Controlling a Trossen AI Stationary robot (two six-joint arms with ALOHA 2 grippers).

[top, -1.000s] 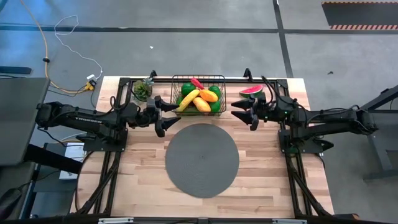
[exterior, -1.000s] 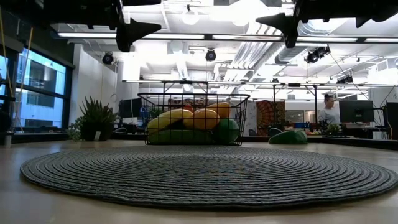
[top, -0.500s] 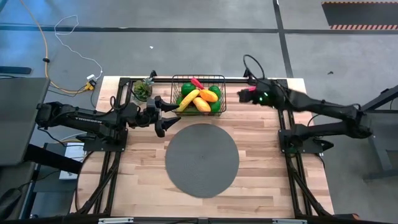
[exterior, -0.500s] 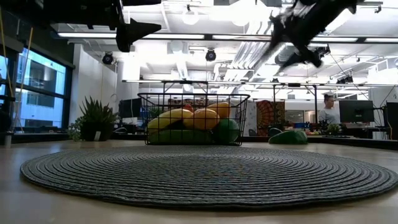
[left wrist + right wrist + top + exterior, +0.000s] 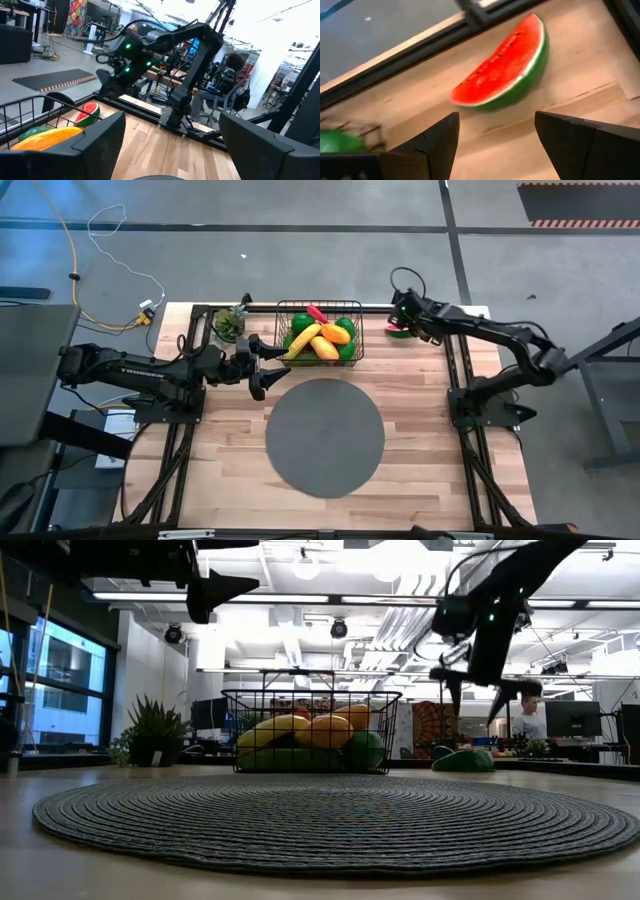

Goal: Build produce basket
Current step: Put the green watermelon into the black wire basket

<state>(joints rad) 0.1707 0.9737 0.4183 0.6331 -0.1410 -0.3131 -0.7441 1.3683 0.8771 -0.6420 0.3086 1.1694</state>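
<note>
The black wire basket [image 5: 320,330] stands at the table's far edge, holding a yellow banana [image 5: 303,340], an orange-yellow piece [image 5: 336,333], green limes [image 5: 346,325] and a red chilli [image 5: 316,312]. The red watermelon slice [image 5: 505,70] lies on the wood to the basket's right, resting on its green rind; it also shows in the low view [image 5: 462,760]. My right gripper [image 5: 404,320] hangs open above the slice, fingers pointing down [image 5: 472,705]. My left gripper [image 5: 274,368] is open and empty, held level beside the basket's left near corner.
A round grey woven mat [image 5: 325,437] covers the table's middle. A small potted plant [image 5: 230,325] stands left of the basket. A black frame rail [image 5: 395,55] runs along the far edge behind the watermelon. A person [image 5: 528,712] sits in the room beyond.
My right gripper has swung from right of the basket toward the table's far edge and tipped its fingers downward, so it now hangs over the watermelon slice. The slice and the basket have stayed in place.
</note>
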